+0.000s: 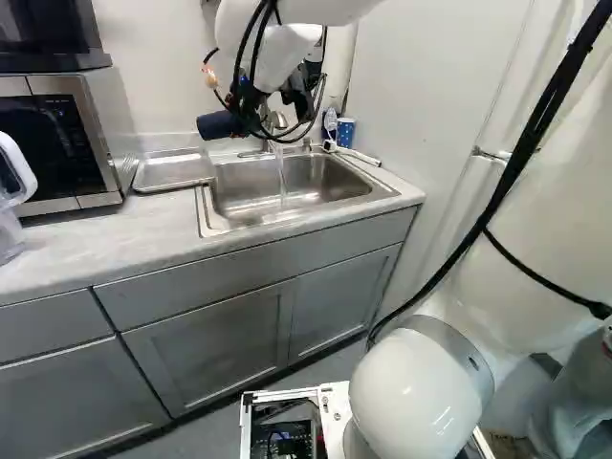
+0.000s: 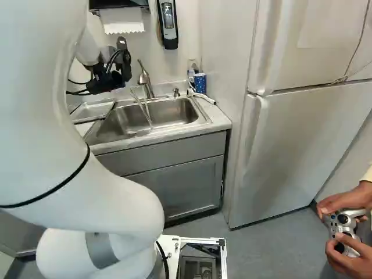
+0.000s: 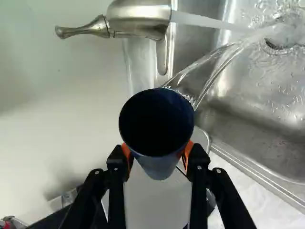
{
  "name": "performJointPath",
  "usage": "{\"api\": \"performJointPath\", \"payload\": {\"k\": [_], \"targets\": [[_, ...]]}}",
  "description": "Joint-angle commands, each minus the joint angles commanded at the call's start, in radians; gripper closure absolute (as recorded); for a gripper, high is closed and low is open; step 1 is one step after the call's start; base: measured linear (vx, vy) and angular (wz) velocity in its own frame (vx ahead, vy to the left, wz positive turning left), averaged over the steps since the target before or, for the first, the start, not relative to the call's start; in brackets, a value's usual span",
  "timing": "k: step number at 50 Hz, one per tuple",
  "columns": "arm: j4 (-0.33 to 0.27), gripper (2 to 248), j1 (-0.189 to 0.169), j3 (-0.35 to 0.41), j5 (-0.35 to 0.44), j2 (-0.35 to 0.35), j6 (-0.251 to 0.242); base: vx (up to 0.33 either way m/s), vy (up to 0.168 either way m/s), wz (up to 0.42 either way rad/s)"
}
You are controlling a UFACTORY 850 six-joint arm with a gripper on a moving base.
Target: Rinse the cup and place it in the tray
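At the top of the left base view my gripper (image 1: pixel 252 103) hangs over the sink's back left part, partly hidden by cables, with the dark blue cup (image 1: pixel 218 124) lying sideways at it. In the wrist view the gripper (image 3: pixel 157 155) has its orange pads against both sides of the cup (image 3: pixel 159 164), whose dark mouth faces the camera. Water runs from the faucet (image 3: pixel 138 19) toward the drain, and clear streams (image 3: pixel 207 69) stretch between the cup's rim area and the basin (image 3: pixel 248 109). The metal tray (image 1: pixel 172 170) lies on the counter beside the sink.
A microwave (image 1: pixel 72 139) stands beyond the tray, with a clear pitcher (image 1: pixel 10 206) on the counter. A blue patterned mug (image 2: pixel 200 83) and a white hose (image 2: pixel 201 97) are at the sink's back corner. A fridge (image 2: pixel 302 139) stands to the right; a person's hands hold a controller (image 2: pixel 344 224).
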Motion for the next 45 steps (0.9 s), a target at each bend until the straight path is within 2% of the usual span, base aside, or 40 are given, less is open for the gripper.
{"api": "performJointPath", "payload": {"k": [40,43,45], "targets": [[0.0,128,0.0,0.0,0.0,0.0,0.424,0.0,0.0,0.0],[0.0,128,0.0,0.0,0.0,0.0,0.452,0.0,0.0,0.0],[0.0,128,0.0,0.0,0.0,0.0,0.452,0.0,0.0,0.0]]}}
